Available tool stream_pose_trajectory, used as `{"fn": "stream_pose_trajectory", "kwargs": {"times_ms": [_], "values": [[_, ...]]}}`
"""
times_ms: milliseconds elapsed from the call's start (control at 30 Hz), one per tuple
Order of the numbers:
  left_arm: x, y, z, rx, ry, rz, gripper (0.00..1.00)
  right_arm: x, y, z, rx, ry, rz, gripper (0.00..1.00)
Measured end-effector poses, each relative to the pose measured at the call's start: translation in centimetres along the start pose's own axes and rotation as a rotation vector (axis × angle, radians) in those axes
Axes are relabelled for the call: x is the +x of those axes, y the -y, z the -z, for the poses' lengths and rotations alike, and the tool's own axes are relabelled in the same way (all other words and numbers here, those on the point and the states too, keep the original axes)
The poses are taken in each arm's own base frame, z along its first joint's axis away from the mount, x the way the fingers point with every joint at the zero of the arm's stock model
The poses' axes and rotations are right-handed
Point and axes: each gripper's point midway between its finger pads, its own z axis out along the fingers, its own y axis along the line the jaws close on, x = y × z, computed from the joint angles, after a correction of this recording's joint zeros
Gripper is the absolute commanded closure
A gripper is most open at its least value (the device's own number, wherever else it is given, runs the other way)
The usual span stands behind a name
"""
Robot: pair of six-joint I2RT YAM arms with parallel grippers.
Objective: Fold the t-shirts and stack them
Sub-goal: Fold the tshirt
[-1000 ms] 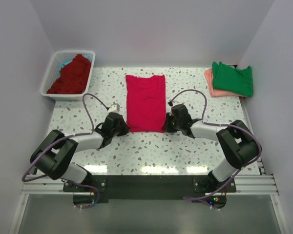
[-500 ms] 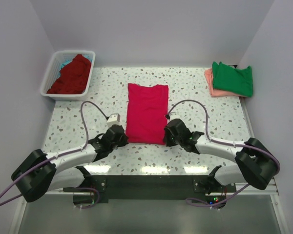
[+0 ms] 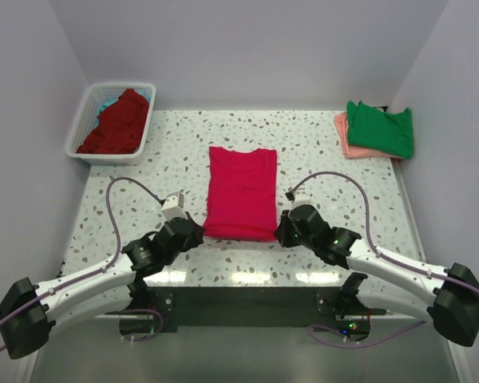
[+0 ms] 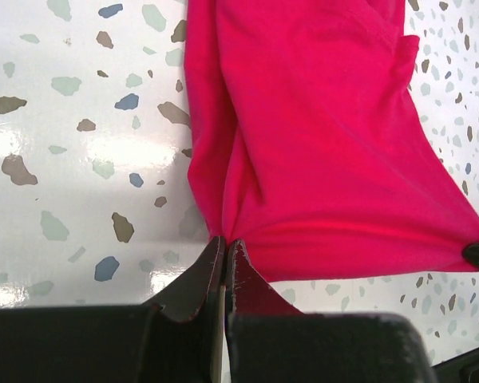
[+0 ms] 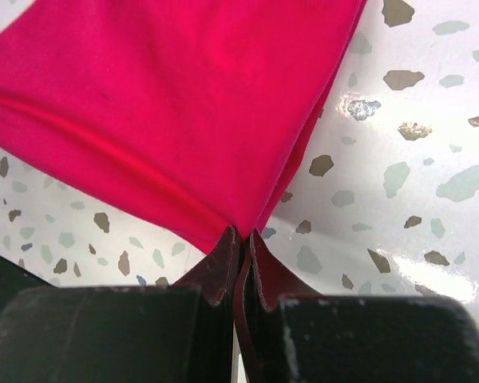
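While left gripper (image 4: 224, 246) and right gripper (image 5: 241, 238) pinch one crimson-pink t-shirt (image 3: 241, 191), two shirts (image 3: 381, 129) (image 3: 342, 137) stacked

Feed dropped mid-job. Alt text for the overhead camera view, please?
The left gripper and right gripper each pinch a near corner of a crimson-pink t-shirt lying in the middle of the table. A white basket holding a dark red shirt sits far left; a green shirt lies on a salmon shirt far right.
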Motion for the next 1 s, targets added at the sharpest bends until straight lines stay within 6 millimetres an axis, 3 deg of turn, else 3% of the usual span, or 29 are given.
{"fn": "stream_pose_trajectory", "kwargs": {"times_ms": [167,500,767,1000], "values": [[-0.3,0.4,0.4,-0.003,0.013,-0.012,1.00,-1.8,-0.3,1.4,0.010,0.036,-0.003,1.00],[-6.3,4.1,1.1,-0.015,0.172,0.013,1.00,-7.1,-1.0,3.4,0.065,0.163,0.025,1.00],[-8.8,5.7,-0.6,-0.110,0.241,-0.054,1.00,-9.4,-0.6,2.2,0.163,0.192,0.098,1.00],[-10.8,6.7,-1.9,-0.184,0.309,-0.095,1.00,-12.7,-0.2,0.1,0.242,0.222,0.152,1.00]]}}
